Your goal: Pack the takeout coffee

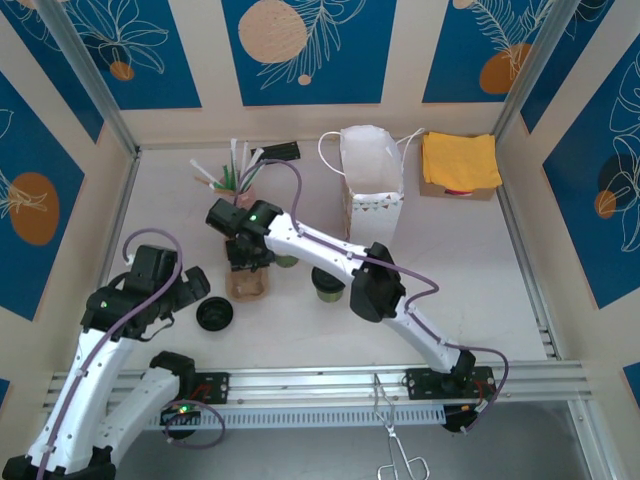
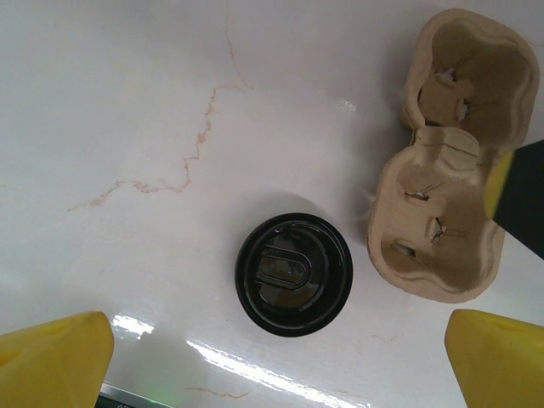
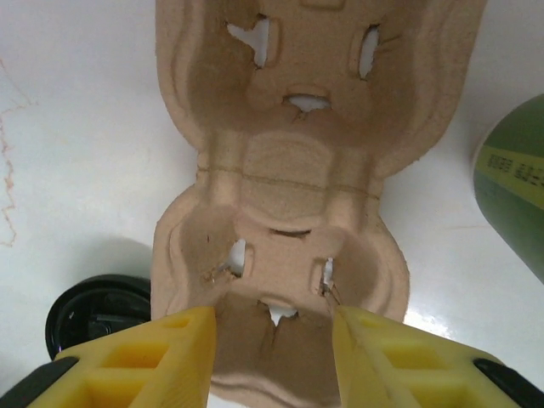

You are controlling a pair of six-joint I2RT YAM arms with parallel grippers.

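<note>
Here right hand (image 3: 272, 319) straddles near well of cup carrier (image 3: 289, 170); half-closed, cannot tell if clamped.

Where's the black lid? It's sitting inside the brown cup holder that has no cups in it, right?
Not quite. The black lid lies flat on the table beside the brown cup holder, not inside it. The left wrist view shows bare table between them. The rest is right: the holder has no cups in it.
</note>
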